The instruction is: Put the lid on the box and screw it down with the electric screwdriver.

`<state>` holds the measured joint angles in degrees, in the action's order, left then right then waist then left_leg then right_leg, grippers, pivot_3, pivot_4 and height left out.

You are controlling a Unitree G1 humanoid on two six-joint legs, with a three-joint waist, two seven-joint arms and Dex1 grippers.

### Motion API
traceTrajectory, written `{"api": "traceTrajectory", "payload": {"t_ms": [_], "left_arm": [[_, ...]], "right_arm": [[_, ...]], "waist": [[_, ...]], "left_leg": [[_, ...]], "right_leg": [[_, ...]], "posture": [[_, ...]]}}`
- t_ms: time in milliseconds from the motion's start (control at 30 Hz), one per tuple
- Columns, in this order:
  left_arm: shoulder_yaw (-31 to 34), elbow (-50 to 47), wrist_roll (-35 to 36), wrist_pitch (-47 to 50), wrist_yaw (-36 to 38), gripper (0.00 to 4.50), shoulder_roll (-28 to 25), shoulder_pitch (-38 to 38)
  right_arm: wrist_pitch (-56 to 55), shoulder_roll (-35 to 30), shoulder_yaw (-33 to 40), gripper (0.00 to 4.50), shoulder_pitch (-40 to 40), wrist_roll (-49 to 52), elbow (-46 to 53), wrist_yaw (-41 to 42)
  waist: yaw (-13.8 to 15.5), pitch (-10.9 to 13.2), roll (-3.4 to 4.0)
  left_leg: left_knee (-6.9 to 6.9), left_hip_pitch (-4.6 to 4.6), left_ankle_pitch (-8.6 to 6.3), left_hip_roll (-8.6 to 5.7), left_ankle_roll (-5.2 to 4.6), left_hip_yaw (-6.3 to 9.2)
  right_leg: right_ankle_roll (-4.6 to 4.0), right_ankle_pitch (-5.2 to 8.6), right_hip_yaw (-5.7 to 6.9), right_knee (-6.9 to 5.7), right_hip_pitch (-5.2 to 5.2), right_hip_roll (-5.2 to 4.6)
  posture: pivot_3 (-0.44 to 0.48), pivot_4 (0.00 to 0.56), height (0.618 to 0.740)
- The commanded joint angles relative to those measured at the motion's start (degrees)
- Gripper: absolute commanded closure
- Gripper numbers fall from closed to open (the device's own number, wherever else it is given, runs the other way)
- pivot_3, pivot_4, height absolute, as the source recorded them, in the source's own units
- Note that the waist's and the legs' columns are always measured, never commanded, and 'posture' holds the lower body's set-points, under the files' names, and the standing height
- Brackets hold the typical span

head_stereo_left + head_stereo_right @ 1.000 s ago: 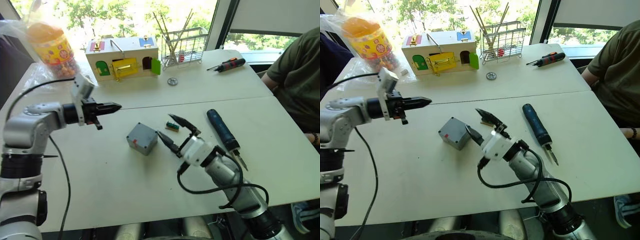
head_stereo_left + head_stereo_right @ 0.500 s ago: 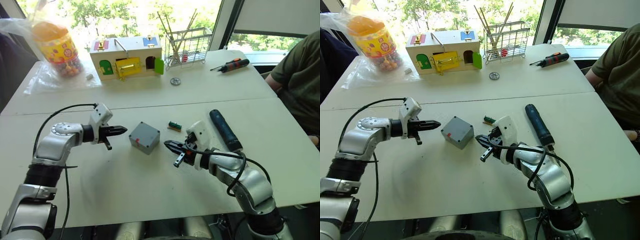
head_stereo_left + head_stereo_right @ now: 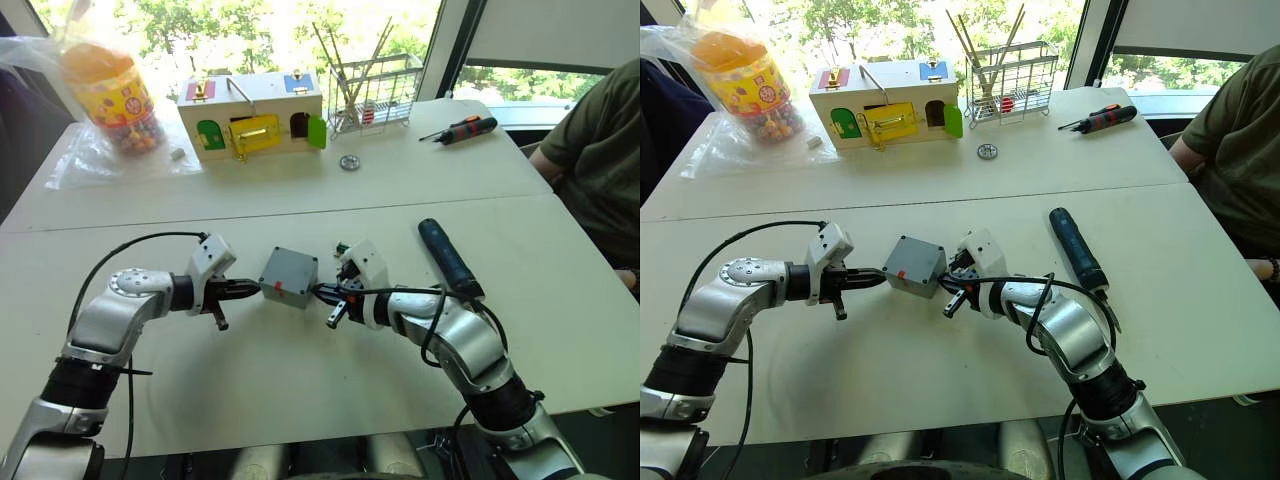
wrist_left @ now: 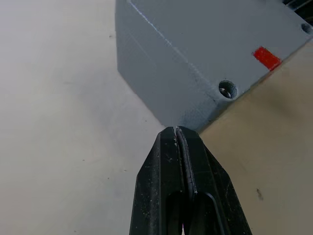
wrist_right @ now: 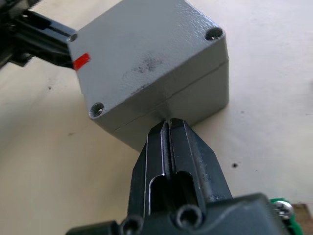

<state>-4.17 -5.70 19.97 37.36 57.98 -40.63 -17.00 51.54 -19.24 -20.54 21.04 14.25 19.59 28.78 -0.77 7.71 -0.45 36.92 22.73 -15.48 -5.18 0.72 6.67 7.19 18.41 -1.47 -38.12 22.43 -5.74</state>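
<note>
1. The box [image 3: 289, 277] sits on the white tabletop [image 3: 300, 390] near its middle, between the two grippers. Its grey lid [image 5: 142, 63] is already seated on top, a seam line running round the sides; a red mark and corner screw holes show on it.

2. The left gripper [image 3: 250, 289] lies low over the tabletop, the forearm reaching in from the robot's left and roughly level. Its fingers [image 4: 178, 161] are pressed together with nothing between them, their tips at the lower edge of the box's near corner, touching or all but touching it.

3. The right gripper [image 3: 946, 284] comes in from the opposite side, elbow bent, forearm low and pointing towards the robot's left. Its fingers [image 5: 168, 142] are likewise closed tight and empty, tips against the box's side wall at about the seam.

4. The two grippers thus face one another with the box pinned between the closed tips.

5. The electric screwdriver [image 3: 449, 259] lies flat on the tabletop to the robot's right of the right arm, apart from the box and unheld.

6. A small green part [image 3: 343, 247] lies just behind the right gripper.

7. At the far side stand a colourful wooden latch box [image 3: 252, 113], a wire rack [image 3: 372, 92], a hand screwdriver [image 3: 459, 130] and a jar [image 3: 104, 92]. A person [image 3: 595, 160] sits at the right edge.
</note>
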Motion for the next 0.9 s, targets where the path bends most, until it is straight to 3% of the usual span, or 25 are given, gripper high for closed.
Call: {"api": "traceTrajectory", "payload": {"t_ms": [33,900], "left_arm": [[1.6,-4.0,2.4,1.3,-0.7,4.50,0.3,0.4],[0.0,-2.0,1.7,1.0,-1.1,4.50,0.1,-2.2]], "right_arm": [[-2.8,0.7,0.0,4.48,1.3,-0.1,0.0,1.0],[-5.0,3.9,3.9,4.48,1.8,-0.4,-2.9,0.1]], "waist": [[0.0,0.0,0.00],[0.0,0.0,0.03]], "left_leg": [[-0.01,0.00,0.00,0.01,0.00,0.00],[-0.02,0.00,0.00,0.01,0.01,0.00]], "right_leg": [[0.00,0.00,0.00,0.00,0.01,0.00],[0.00,0.00,0.00,0.01,0.02,0.01]], "posture": [[0.000,0.150,0.740],[0.000,0.150,0.740]]}}
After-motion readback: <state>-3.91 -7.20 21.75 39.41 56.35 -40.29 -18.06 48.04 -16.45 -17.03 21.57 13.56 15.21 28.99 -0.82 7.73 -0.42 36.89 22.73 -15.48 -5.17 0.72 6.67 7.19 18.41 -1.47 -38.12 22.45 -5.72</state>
